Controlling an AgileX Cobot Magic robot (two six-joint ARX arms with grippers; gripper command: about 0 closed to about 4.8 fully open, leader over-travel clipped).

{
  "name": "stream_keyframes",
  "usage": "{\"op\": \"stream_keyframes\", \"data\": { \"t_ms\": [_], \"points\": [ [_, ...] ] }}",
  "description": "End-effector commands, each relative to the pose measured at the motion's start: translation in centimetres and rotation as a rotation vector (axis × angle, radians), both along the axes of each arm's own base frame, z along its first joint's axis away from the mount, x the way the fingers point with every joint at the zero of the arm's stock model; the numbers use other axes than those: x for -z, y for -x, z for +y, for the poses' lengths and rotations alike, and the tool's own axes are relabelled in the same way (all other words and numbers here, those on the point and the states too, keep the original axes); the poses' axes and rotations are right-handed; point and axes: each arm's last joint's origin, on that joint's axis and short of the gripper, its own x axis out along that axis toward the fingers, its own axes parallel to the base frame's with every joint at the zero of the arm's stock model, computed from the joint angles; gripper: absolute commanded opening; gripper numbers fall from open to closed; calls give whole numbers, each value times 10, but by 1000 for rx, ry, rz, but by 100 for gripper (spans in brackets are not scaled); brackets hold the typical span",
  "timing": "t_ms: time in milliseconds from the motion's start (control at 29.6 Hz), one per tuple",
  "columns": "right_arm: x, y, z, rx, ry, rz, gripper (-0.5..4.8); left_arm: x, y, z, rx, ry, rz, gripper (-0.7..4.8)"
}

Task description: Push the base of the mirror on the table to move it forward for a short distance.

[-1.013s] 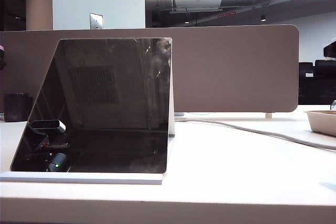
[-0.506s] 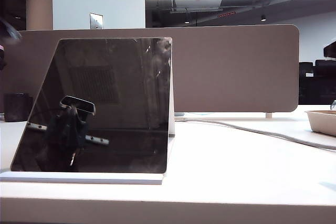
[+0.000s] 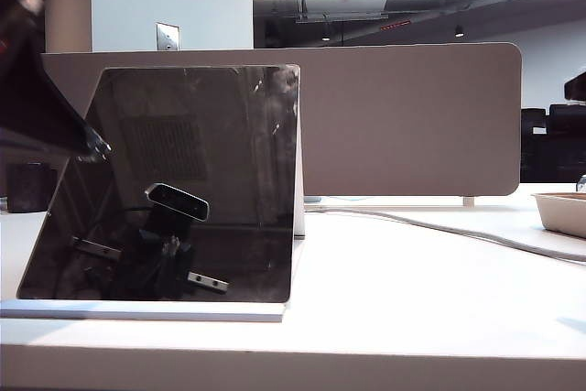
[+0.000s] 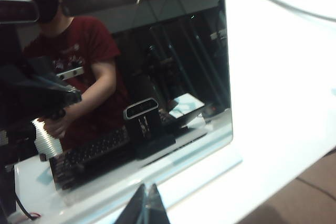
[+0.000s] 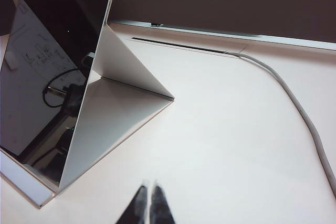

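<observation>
The mirror [image 3: 201, 162] stands on the left of the table [image 3: 412, 281], a dark panel leaning back on its flat white base [image 3: 146, 310]. My left arm [image 3: 37, 89] hangs over the mirror's upper left corner, and the glass reflects it. In the left wrist view, the left gripper [image 4: 148, 190] is shut and empty, just in front of the base's front lip [image 4: 199, 174], below the mirror [image 4: 157, 77]. The right gripper [image 5: 148, 187] is shut and empty over bare table, to the side of the mirror [image 5: 47, 66] and its base [image 5: 26, 184]. It is out of the exterior view.
A beige divider [image 3: 412, 116] runs along the back of the table. A grey cable [image 3: 439, 226] crosses the table behind the mirror towards a beige tray [image 3: 560, 212] at the right edge. A dark cup [image 3: 27, 187] sits far left.
My left arm has come into the exterior view at the upper left, and its reflection in the mirror has slid right and down. The mirror and base have not moved.
</observation>
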Motion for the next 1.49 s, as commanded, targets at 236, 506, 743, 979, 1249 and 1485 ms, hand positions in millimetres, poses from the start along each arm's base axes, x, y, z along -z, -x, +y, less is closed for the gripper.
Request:
{"op": "stream_keyframes", "data": {
  "t_ms": [236,506,743,979,1249,1485],
  "points": [
    [-2,0,0,-2,-8,-15,22,13,1,-17,-130,-12,88,3],
    [-2,0,0,-2,-8,-15,22,22,-2,-30,-181,-13,95,3],
    [-2,0,0,-2,-8,-15,22,30,-9,-39,-183,-3,101,3],
    [-2,0,0,-2,-8,-15,22,42,-15,-47,-197,6,147,3],
    [-2,0,0,-2,-8,-15,22,49,-18,-49,-220,-1,172,3],
    [-2,0,0,-2,-8,-15,22,56,-20,-52,-229,4,207,3]
  ]
}}
